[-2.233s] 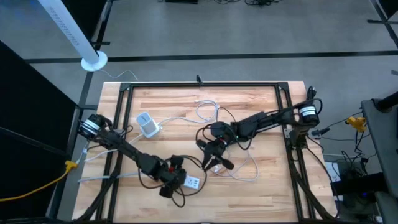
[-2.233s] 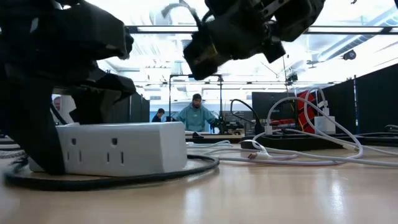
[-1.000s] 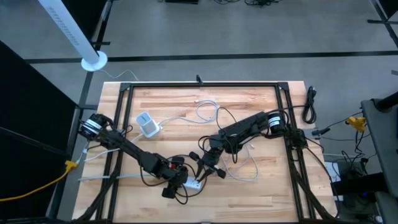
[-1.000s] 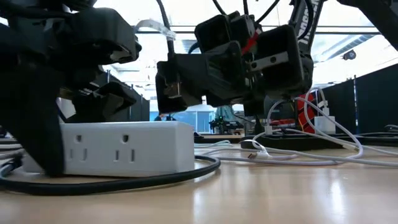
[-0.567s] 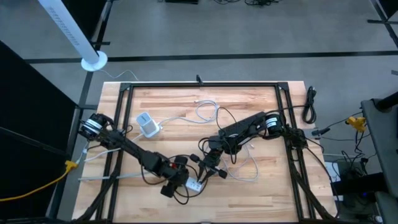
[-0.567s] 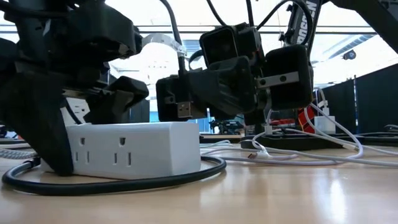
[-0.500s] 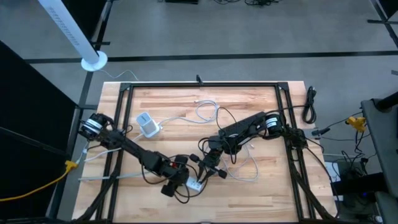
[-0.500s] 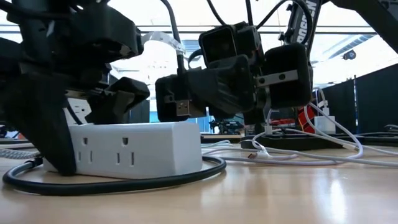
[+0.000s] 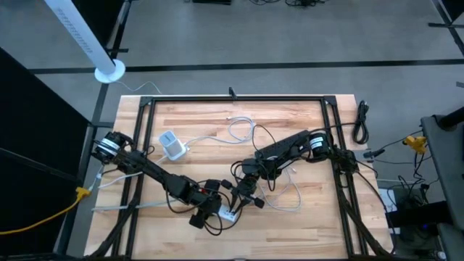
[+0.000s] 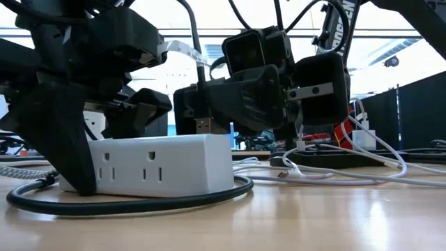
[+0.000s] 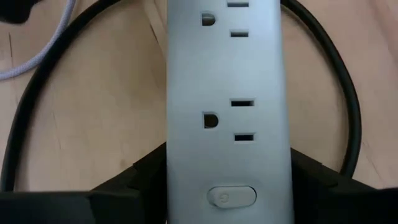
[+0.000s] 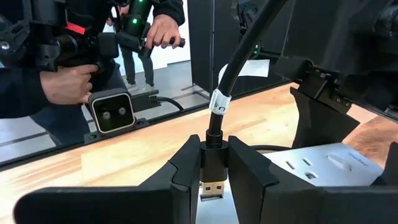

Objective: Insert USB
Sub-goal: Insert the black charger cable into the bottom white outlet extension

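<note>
Low view: alignment step, plug not yet seated. The right end effector (image 10: 209,111) is clenched on the USB plug (image 10: 203,124), which hangs tip-down at frame centre, just above the right end of the white strip (image 10: 157,164). The left end effector (image 11: 227,186) is grasping the strip across its width near the switch (image 11: 231,196), its fingers (image 11: 134,180) spread wide against the two long sides, pinning it to the bench (image 10: 313,216). In the right wrist view the plug (image 12: 211,188) shows between the fingers (image 12: 186,165), metal tip exposed, strip (image 12: 323,163) at lower right. Judged next: lowering the plug squarely into the strip's USB port, whose exact place cannot be seen here.
</note>
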### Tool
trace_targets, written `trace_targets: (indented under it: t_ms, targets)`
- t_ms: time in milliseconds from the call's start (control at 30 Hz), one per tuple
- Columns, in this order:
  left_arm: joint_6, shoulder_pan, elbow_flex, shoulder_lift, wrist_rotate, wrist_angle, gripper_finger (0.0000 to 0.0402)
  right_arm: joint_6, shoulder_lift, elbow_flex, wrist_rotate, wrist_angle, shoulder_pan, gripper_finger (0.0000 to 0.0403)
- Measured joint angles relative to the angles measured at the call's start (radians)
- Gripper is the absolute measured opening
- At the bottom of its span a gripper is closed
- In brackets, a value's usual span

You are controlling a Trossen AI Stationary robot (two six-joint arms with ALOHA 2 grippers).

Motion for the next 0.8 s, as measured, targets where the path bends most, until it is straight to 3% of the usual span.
trace_targets:
  t_ms: [267,800]
  targets:
    - [0.037,0.0,0.002,0.0,0.008,-0.003,0.0205,-0.002,0.0,0.0,-0.042,-0.026,0.0,0.0052]
    - [0.04,-0.001,0.002,0.0,0.009,0.014,0.0205,-0.038,0.0,0.001,-0.02,-0.032,0.0,0.0052]
